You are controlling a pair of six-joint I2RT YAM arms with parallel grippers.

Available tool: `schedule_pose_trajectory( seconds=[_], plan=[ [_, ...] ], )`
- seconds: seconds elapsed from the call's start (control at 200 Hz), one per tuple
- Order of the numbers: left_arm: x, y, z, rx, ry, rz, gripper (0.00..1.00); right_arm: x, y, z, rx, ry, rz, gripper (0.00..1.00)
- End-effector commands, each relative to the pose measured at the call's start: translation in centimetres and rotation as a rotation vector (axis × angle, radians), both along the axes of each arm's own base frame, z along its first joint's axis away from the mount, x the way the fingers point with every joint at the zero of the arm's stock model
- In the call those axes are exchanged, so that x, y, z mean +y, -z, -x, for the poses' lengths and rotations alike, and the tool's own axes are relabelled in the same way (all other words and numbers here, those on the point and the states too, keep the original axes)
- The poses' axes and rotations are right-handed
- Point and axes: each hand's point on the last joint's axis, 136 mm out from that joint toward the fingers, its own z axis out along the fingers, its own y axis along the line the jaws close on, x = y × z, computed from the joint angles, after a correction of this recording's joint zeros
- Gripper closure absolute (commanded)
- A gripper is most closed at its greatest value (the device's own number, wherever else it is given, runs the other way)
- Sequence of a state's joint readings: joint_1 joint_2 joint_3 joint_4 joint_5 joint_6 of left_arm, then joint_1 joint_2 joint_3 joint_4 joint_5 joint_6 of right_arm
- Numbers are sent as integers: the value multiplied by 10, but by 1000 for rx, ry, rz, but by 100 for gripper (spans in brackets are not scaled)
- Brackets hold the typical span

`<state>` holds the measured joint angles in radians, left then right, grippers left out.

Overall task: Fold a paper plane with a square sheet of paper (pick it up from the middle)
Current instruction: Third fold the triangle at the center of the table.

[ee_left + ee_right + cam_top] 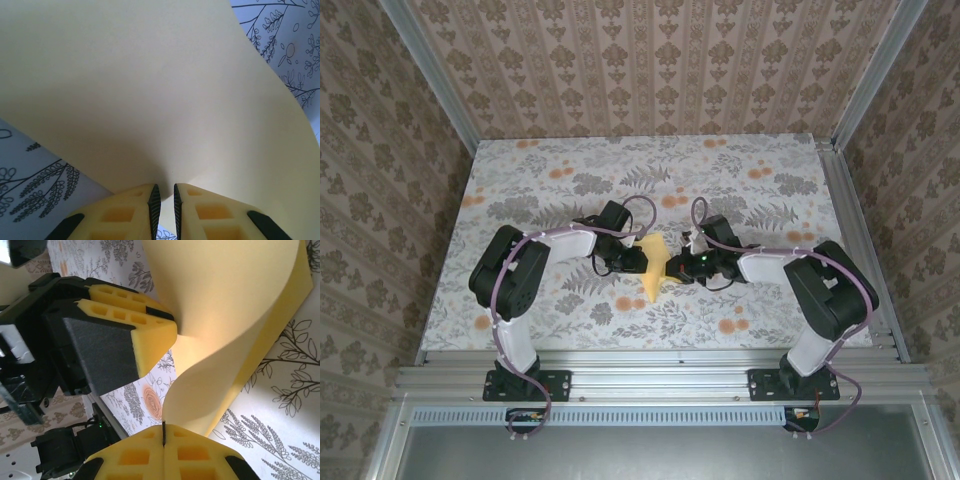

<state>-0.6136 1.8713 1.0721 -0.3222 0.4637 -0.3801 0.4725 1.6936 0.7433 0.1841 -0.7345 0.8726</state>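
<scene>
The flowered counter [620, 165] takes most of the top view, and all the work is at its middle. From the lower corners of that frame the left arm [510, 275] and the right arm [825, 285] bend inward, so that their wrists meet face to face at the centre. I judge they stand so because a fold needs the paper held from two sides at once. Between them is the square sheet of paper [655, 268], mustard-yellow, lifted off the counter and bent into a soft S-curve, with no sharp crease that I can see. The left pincer [165, 194] is slightly open, its tips pressing the sheet down: in its own wrist view the yellow pads stand nearly together, the paper goes down into the narrow gap, and the sheet rises like a wall above. The right pincer [163, 432], at the bottom of the right wrist view, is pressed fully together, and the curved paper runs down into its seam, so it seems to grasp the sheet. In my judgement the folding is at an early step, and too strong a pull from either side could tear such thin paper.
</scene>
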Motion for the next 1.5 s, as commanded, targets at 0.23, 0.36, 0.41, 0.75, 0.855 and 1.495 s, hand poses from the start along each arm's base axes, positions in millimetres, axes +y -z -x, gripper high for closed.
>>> schedule_pose_trajectory(
  seconds=[0.23,0.36,0.41,0.75,0.855,1.495],
  plan=[
    [11,26,16,76,24,-76,80,14,8,-15,18,1,9,93],
    [10,25,17,77,25,-73,80,14,14,-18,26,6,30,92],
    [10,25,16,76,24,-71,80,14,17,-18,30,5,39,92],
    [6,19,15,74,25,-45,80,15,30,-18,52,-2,78,92],
    [5,18,15,75,24,-41,79,16,33,-16,57,-12,89,91],
    [3,17,17,81,20,-20,80,23,45,-15,70,-29,123,90]
  ],
)
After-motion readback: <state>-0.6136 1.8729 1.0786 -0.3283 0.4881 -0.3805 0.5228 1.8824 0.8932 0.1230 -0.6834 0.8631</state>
